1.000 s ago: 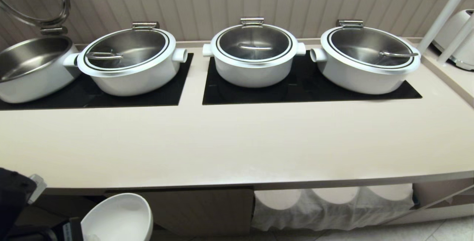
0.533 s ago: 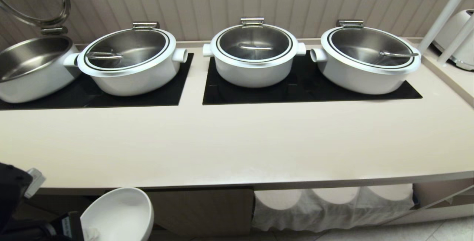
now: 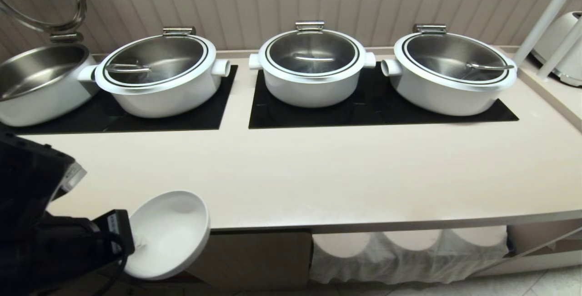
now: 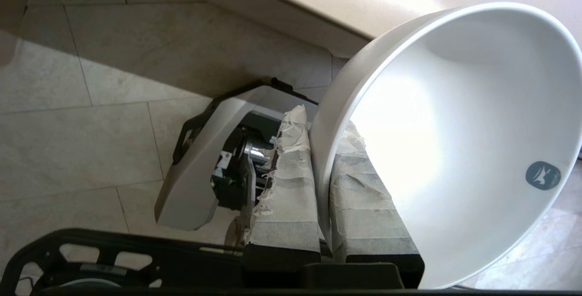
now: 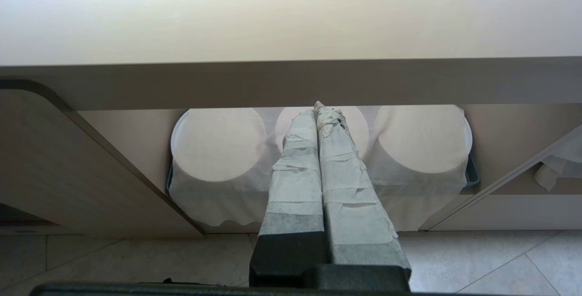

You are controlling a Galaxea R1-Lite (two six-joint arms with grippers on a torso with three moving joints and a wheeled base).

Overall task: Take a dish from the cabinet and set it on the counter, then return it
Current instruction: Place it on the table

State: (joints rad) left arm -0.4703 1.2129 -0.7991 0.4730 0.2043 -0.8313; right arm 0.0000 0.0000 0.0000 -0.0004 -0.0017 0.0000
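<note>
The dish (image 3: 170, 232) is a glossy white bowl, held tilted at the counter's (image 3: 318, 173) front edge on the far left. My left gripper (image 3: 135, 241) is shut on its near rim. In the left wrist view one taped finger (image 4: 286, 182) lies outside the dish (image 4: 454, 141) and the other inside, so the left gripper (image 4: 323, 121) pinches the wall. The right gripper (image 5: 320, 107) is shut on nothing and hangs low in front of the cabinet (image 5: 82, 164). It does not show in the head view.
Several white lidded pots (image 3: 311, 66) stand on two black glass panels (image 3: 363, 109) at the back of the counter, one at far left (image 3: 38, 82) with its lid up. Cloth-covered round stacks (image 3: 400, 250) sit in the cabinet. A white appliance (image 3: 564, 46) stands far right.
My left arm has lifted the dish from below the counter's edge up to its front edge, and more of the arm now shows. The right arm and pots have not moved.
</note>
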